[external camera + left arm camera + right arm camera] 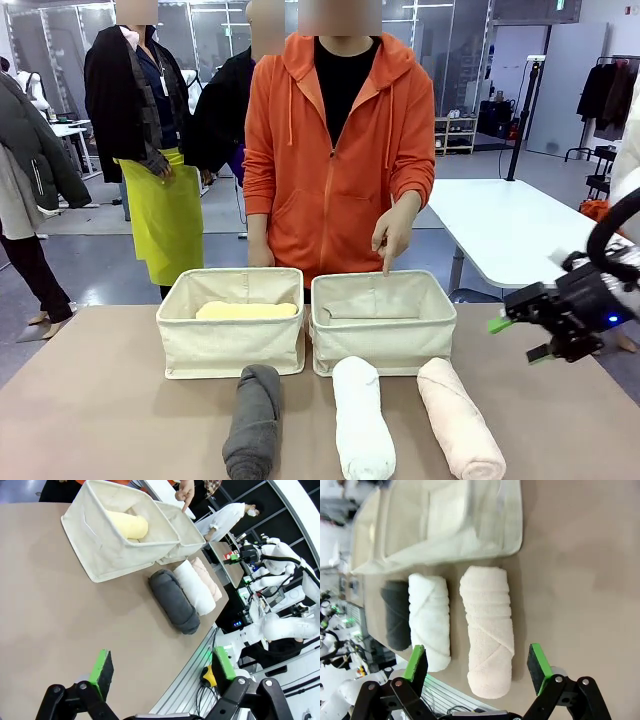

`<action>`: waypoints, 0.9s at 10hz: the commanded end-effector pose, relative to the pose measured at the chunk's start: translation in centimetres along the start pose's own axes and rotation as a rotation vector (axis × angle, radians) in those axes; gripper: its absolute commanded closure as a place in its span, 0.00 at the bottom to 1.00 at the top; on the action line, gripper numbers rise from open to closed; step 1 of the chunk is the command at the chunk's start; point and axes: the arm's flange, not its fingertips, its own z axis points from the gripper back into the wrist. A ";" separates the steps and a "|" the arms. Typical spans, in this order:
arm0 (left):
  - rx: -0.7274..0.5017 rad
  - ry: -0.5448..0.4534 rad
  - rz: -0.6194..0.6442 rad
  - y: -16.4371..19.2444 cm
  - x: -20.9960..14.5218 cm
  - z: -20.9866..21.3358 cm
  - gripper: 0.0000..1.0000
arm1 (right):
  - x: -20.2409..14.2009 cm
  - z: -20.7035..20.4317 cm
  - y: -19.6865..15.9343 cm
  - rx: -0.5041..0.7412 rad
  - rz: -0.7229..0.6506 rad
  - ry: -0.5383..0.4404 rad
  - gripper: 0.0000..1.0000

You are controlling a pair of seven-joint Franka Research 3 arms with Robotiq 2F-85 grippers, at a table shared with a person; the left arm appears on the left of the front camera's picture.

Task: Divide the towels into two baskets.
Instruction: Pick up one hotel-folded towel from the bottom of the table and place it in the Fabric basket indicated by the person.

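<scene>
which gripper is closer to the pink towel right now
Right. The right gripper hangs open just beside the pink towel; the left gripper is open farther off, with the grey towel and white towel between.

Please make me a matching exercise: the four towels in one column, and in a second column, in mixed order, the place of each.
1. yellow towel
2. dark grey towel
3. white towel
4. pink towel

A. on the table, between two other towels
B. inside the left basket
C. on the table, before the left basket
D. on the table, right end of the row

Pairs: 1-B, 2-C, 3-A, 4-D
</scene>
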 end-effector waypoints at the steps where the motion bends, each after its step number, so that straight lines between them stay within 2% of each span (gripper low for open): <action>1: -0.015 -0.011 -0.016 -0.2 0.0 0.3 0.00 | -2.8 -3.2 1.0 -0.072 0.012 0.070 0.00; 4: -0.015 -0.011 -0.016 -0.2 0.0 0.3 0.00 | -4.3 -6.5 2.0 -0.204 0.088 0.114 0.00; 9: -0.015 -0.011 -0.016 -0.2 0.0 0.3 0.00 | -6.0 -10.7 2.6 -0.276 0.132 0.184 0.00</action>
